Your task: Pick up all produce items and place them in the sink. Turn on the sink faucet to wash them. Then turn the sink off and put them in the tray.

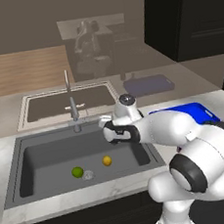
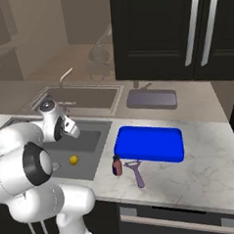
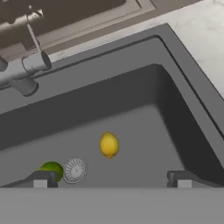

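Hand view: gripper (image 3: 111, 179), jaws spread wide and empty, is held above the sink (image 3: 183, 100). Lemon (image 3: 109, 144) is seen on the basin floor beyond the fingertips; lime (image 3: 52, 169) beside the drain (image 3: 75, 169). Faucet (image 3: 30, 65) at the rear rim; blue tray (image 2: 149, 143) on the counter. Step judged: washing. Next required: the faucet lever is to be reached.

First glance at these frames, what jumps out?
The big white arm, bent over the dark sink with its gripper open and empty above the basin. On the basin floor lie the yellow fruit and the green fruit, either side of the round drain. On the marble counter to the right sits the bright blue tray, empty.
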